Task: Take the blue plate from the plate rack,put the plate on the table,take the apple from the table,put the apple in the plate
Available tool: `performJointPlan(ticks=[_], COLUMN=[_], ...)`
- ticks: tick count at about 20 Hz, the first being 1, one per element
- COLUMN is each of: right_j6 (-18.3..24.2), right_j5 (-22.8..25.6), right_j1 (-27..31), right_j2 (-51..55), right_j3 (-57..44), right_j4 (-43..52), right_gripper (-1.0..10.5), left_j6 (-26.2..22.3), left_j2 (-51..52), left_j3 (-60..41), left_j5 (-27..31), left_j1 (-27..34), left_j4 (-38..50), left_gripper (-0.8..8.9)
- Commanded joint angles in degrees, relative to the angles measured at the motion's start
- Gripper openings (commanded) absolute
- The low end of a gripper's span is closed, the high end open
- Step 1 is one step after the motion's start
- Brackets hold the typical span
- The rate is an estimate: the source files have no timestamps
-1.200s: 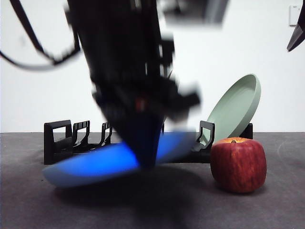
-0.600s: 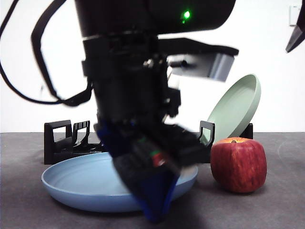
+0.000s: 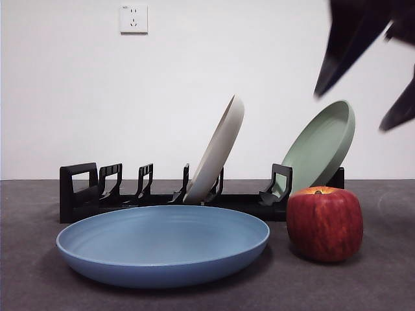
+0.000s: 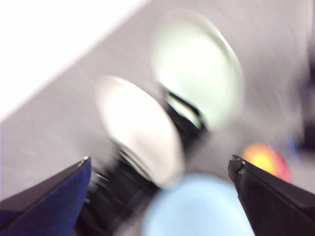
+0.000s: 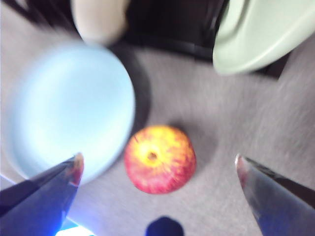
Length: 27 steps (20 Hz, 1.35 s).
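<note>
The blue plate (image 3: 162, 249) lies flat on the table (image 3: 39, 285), in front of the plate rack (image 3: 84, 191). It also shows blurred in the left wrist view (image 4: 197, 206) and in the right wrist view (image 5: 69, 108). The apple (image 3: 324, 223) stands on the table just right of the plate, apart from it. My right gripper (image 5: 157, 157) is open and empty, hovering above the apple (image 5: 160, 160); in the front view the right gripper (image 3: 350, 111) shows as blurred dark jaws at the top right. My left gripper (image 4: 160, 160) is open and empty, high above the rack.
A cream-white plate (image 3: 217, 152) stands in a middle slot of the rack. A sage-green plate (image 3: 321, 146) leans at the rack's right end, just behind the apple. A white wall with a socket (image 3: 133, 19) is behind.
The left gripper has let go of the blue plate and risen out of the front view. The plate now rests flat. The right gripper has come in at the top right.
</note>
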<state>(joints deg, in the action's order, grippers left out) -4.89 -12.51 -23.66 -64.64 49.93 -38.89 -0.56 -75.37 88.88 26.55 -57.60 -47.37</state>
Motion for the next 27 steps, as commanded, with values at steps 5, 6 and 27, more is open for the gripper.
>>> performJointPlan(ticks=[5,6,27], right_j6=[0.48,0.48,-2.14], right_j5=[9.16,11.08,4.46], right_j1=[-10.23,-11.13,-16.33], right_j2=[-12.83,-14.82,-20.5], right_j3=[0.17,0.17,12.57], right_j4=[4.57,4.68,5.05], right_gripper=[5.4,5.4,-0.1], left_j6=[-2.54,-2.54,-4.02], left_j2=[8.48,9.38,10.78], left_j3=[3.56,3.56,3.56], left_j5=[0.28,0.26,0.33], left_j1=[15.39,17.79,27.63], left_j4=[-1.57,-2.71,-8.02], left_gripper=[4.71,4.71,4.71])
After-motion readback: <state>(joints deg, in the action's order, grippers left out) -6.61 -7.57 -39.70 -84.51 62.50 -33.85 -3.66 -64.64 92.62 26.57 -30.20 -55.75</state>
